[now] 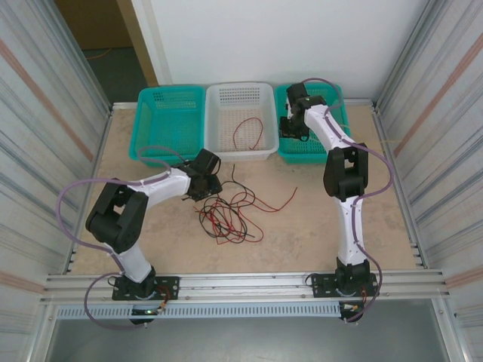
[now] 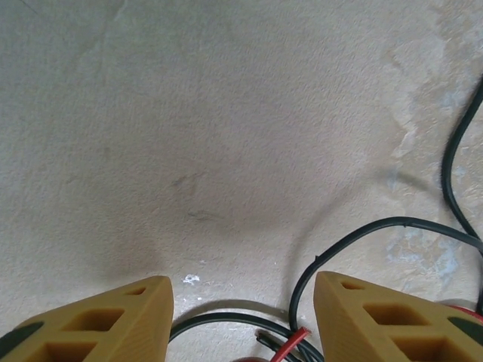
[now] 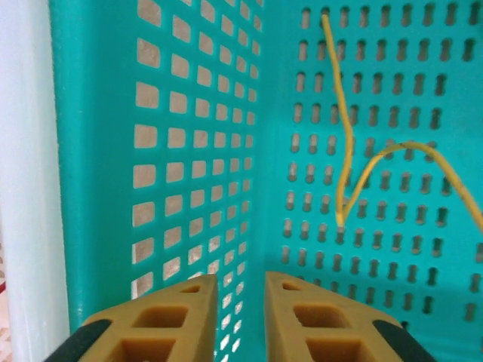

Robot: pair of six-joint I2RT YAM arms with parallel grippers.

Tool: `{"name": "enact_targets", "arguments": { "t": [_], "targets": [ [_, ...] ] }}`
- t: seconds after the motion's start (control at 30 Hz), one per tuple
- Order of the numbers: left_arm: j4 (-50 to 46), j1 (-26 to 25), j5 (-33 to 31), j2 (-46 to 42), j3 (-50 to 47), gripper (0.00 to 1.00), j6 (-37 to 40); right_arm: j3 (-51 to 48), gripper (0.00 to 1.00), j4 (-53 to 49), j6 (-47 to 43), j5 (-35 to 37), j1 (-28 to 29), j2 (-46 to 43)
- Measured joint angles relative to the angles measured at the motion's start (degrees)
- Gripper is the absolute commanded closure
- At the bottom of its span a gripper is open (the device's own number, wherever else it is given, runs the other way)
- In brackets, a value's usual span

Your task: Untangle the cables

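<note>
Left gripper is held low over the table, fingers set well apart and nothing pinched between them. A black cable is seen curving across the tabletop into the gap, and a red cable end lies in there too, right at the bottom edge of the wrist view. Whether either finger touches a wire can't be told.

From the top camera, that gripper is placed at the upper-left edge of the tangle of red and black cables. The tangle is spread on the table roughly mid-way between the arms, in front of the white basket. One red strand is trailed out of the tangle to the right. A single red cable is curled inside the white basket.

Right gripper is reached down into the right teal basket, near the corner next to the white one. Its fingers are nearly together, with just a narrow gap left and nothing held in it. A thin yellow cable is laid in loose bends on the perforated teal surface just ahead of the fingertips, not touching them.

A second teal basket is lined up on the far left of the row.
</note>
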Motion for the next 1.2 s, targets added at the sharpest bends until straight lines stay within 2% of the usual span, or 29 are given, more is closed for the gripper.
{"name": "enact_targets", "arguments": {
  "t": [0.1, 0.23, 0.37, 0.5, 0.67, 0.77, 0.87, 0.97, 1.07, 1.13, 1.2],
  "targets": [
    [-0.63, -0.07, 0.35, 2.05, 0.63, 0.49, 0.02, -0.44, 0.59, -0.59, 0.00, 1.57, 0.04, -0.94],
    [-2.34, -0.17, 0.57, 4.20, 3.91, 0.51, 0.04, -3.61, 0.53, -1.62, 0.44, 4.79, 0.28, -5.73],
    [-3.63, -0.52, 0.61, 5.86, 5.97, 0.53, 0.17, -11.63, 0.51, -1.46, 0.66, 7.85, 2.34, -16.50],
    [-4.31, -1.05, 0.31, 6.80, 7.04, 0.60, 0.87, -22.14, 0.51, 0.26, 2.03, 9.22, 7.37, -28.81],
    [-4.48, -2.91, 0.96, 7.78, 8.55, 0.63, 1.53, -33.90, 0.52, 2.08, 5.79, 8.46, 12.70, -38.03],
    [-4.55, -5.53, 1.92, 8.22, 9.35, 0.65, 1.57, -38.42, 0.52, 2.25, 8.28, 8.28, 13.86, -40.00],
    [-4.55, -8.02, 3.48, 8.76, 10.12, 0.71, 1.60, -41.75, 0.52, 3.21, 10.47, 6.62, 14.23, -41.33],
    [-4.55, -9.88, 4.83, 9.27, 10.75, 0.88, 1.64, -44.59, 0.51, 4.55, 11.89, 4.81, 15.02, -42.53],
    [-4.55, -11.10, 5.09, 8.96, 10.82, 0.98, 1.51, -46.23, 0.49, 5.49, 12.79, 2.78, 17.35, -42.45],
    [-4.57, -11.50, 4.81, 8.37, 10.82, 0.95, 1.31, -47.23, 0.47, 6.21, 13.05, 1.31, 18.91, -42.07],
    [-4.70, -11.58, 4.74, 7.30, 10.82, 0.87, 1.36, -48.11, 0.45, 7.23, 13.09, -0.22, 20.37, -40.85]
  ]
}}
